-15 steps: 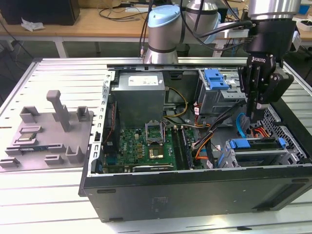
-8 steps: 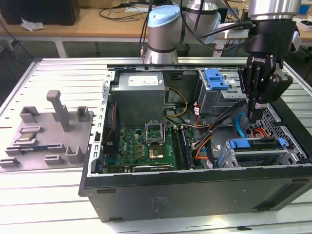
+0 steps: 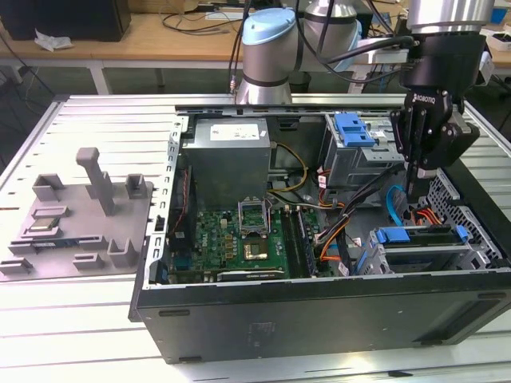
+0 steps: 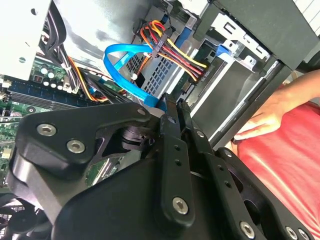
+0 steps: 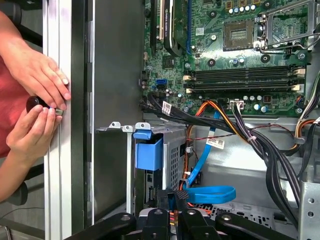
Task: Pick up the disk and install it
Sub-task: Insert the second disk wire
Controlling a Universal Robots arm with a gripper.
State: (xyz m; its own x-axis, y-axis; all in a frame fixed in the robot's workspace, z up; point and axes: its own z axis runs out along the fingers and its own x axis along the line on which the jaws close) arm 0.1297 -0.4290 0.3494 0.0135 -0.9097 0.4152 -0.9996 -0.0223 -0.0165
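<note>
An open computer case point(image 3: 319, 307) lies on its side on the slatted desk point(image 3: 104, 120), the end effector point(image 3: 413, 190) reaching down into its drive corner at the exterior view's right, fingers drawn together with nothing visibly between them. The disk point(image 3: 419, 237), known by its blue carrier frame, appears to sit already in the metal drive cage point(image 3: 431, 257) against the case's near wall, just below and beside the fingertips; whether they touch it cannot be told. In the first wrist view the closed end effector point(image 5: 180, 196) hangs next to a looped blue data cable point(image 5: 210, 194) and a bundle of orange, yellow and red power leads point(image 5: 215, 107). Seating the disk well seems to call for a straight, gentle push along the cage's rails, keeping the fingertips off the cable loop and the leads. A person's hands point(image 5: 37, 80) rest at the desk's edge outside the case, well apart from the tool. A grey fixture tray point(image 3: 72, 231) stands at the exterior view's left.
</note>
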